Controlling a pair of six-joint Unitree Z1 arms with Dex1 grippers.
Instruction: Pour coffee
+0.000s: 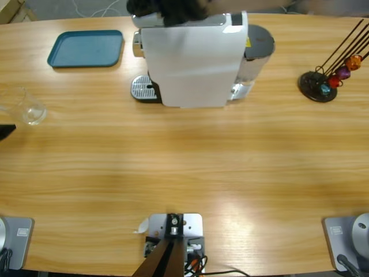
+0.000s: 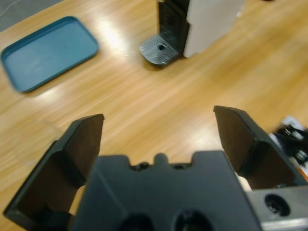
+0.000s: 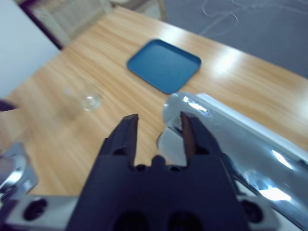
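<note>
Your left gripper [image 2: 159, 127] had its jaws spread wide with nothing between them, hanging above bare wood of the table [image 2: 159, 101]. Ahead of it stood the coffee machine [image 2: 202, 24], its perforated drip plate [image 2: 159, 48] jutting toward the gripper, and the blue tray [image 2: 48, 50] lay well off to the side of the machine.

Your right gripper [image 3: 158, 130] held its jaws only narrowly apart, empty, poised just above the machine's shiny chrome lever [image 3: 231, 134]. Beyond that lever you could see the blue tray [image 3: 163, 65], and farther from the machine a small clear glass tumbler [image 3: 85, 98] stood on the wood.

From above, the coffee machine [image 1: 190, 60] sat at the table's far middle, with a dark gripper mass over its top. The tumbler [image 1: 29, 107] stood well apart from the machine, near the table's edge beyond the blue tray [image 1: 86, 48]. You could not make out any coffee inside it. On the machine's other side stood a black capsule rack [image 1: 323, 81] with coloured capsules [image 1: 343, 72].
</note>
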